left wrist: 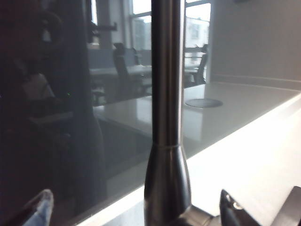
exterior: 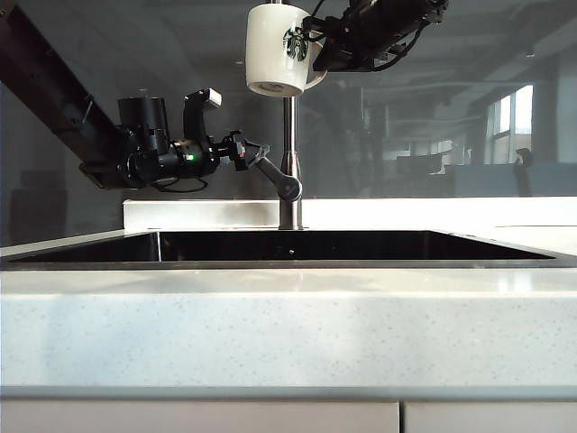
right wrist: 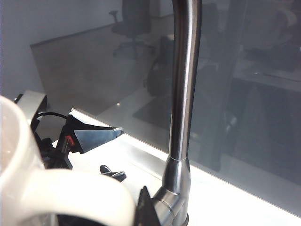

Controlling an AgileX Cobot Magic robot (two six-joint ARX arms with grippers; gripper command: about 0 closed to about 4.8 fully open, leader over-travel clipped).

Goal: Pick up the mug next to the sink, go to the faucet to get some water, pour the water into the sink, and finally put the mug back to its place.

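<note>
The white mug [exterior: 278,50] with the green logo hangs upright high in front of the faucet [exterior: 289,153], near the exterior view's top edge. My right gripper [exterior: 317,47] is shut on its loop handle [right wrist: 70,193], with one dark fingertip [right wrist: 146,209] showing beside the handle. My left gripper [exterior: 255,155] stands open at the faucet's angled lever [exterior: 275,176]. Its fingertips [left wrist: 40,209] are spread wide, with the faucet neck [left wrist: 167,94] beyond them. The dark sink [exterior: 288,245] lies below. No water shows in any view.
A pale speckled countertop [exterior: 288,325] runs along the front of the sink. Behind the faucet a raised white ledge [exterior: 198,212] meets a dark glass wall [exterior: 451,108]. The left arm [right wrist: 94,136] appears in the right wrist view beside the faucet base.
</note>
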